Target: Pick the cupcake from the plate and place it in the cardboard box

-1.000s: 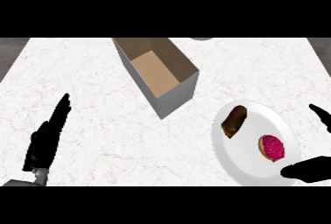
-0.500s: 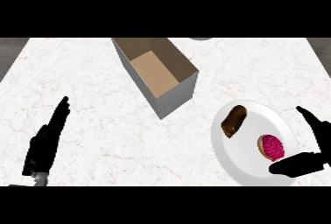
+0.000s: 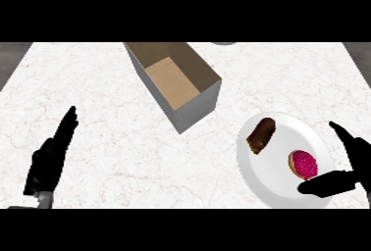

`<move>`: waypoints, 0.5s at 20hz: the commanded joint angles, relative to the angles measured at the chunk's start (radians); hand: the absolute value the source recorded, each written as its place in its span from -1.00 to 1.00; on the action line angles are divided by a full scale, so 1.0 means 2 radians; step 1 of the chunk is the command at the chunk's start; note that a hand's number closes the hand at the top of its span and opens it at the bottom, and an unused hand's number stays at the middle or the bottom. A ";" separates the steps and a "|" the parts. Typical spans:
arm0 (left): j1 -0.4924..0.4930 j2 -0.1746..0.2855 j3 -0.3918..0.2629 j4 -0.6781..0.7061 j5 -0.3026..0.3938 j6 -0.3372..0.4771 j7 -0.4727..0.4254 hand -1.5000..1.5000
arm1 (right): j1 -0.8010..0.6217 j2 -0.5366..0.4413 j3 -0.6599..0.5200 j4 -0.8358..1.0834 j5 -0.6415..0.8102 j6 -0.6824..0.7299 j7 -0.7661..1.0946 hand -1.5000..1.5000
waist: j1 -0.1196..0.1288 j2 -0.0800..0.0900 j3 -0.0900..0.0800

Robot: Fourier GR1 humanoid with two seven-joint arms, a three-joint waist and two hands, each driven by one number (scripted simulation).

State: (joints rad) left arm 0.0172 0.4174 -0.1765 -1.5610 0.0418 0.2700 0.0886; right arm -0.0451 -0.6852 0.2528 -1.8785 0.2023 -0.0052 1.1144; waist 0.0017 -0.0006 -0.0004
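1. Worktop [image 3: 130, 147]: pale marbled surface that carries everything listed and lies under both hands.
2. Cardboard box [image 3: 171, 81]: open-topped and set at an angle. It stands well ahead of the left hand and ahead and to the left of the right hand, apart from the plate.
3. Plate [image 3: 275, 171]: white and round, partly under the right hand and well to the right of the left hand.
4. Left hand [image 3: 49, 159]: at the lower left, fingers straight and pressed together, pointing forward. It holds nothing.
5. Right hand [image 3: 340, 182]: at the lower right over the plate's near right edge, spread wide with thumb and fingers well apart. It grips nothing.
6. Brown pastry [image 3: 261, 135]: an oblong item on the plate, ahead and to the left of the right hand, clear of it.
7. Cupcake [image 3: 304, 163]: pink-topped, on the plate in the gap between the right hand's thumb and fingers, just ahead of the thumb tip. Whether the thumb touches it cannot be told.
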 commanded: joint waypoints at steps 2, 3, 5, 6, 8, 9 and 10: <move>-0.023 -0.006 0.017 0.021 -0.003 -0.016 0.009 0.00 | -0.011 0.007 -0.018 -0.029 0.005 0.031 0.089 -1.00 | -0.002 0.000 0.000; 0.011 -0.004 0.010 -0.009 -0.011 -0.016 -0.001 0.00 | 0.018 0.021 -0.004 -0.031 0.026 0.015 0.072 -1.00 | -0.001 0.000 0.000; 0.012 0.001 0.027 -0.010 0.000 -0.024 0.000 0.00 | -0.009 0.043 -0.006 0.042 0.040 0.009 0.033 -1.00 | 0.003 0.000 0.000; -0.023 -0.039 -0.007 0.011 -0.037 0.009 0.013 0.00 | 0.028 0.051 0.013 0.010 0.054 0.002 0.030 -1.00 | -0.003 0.000 0.000; -0.021 -0.016 0.025 0.020 -0.012 -0.026 0.001 0.00 | -0.003 0.049 -0.016 -0.014 0.037 0.028 0.081 -1.00 | -0.002 0.000 0.000; -0.009 -0.022 0.022 0.010 -0.018 -0.023 0.001 0.00 | 0.005 0.076 0.006 0.040 0.074 0.003 0.029 -1.00 | 0.000 0.000 0.000; -0.025 -0.021 0.031 0.028 -0.015 -0.032 -0.003 0.00 | -0.013 0.079 -0.002 0.055 0.066 0.018 0.029 -1.00 | 0.000 0.001 0.000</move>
State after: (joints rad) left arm -0.0040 0.3845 -0.1381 -1.5379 0.0148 0.2317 0.0874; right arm -0.0290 -0.5836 0.2484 -1.8344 0.3007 0.0135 1.0945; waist 0.0011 -0.0002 -0.0003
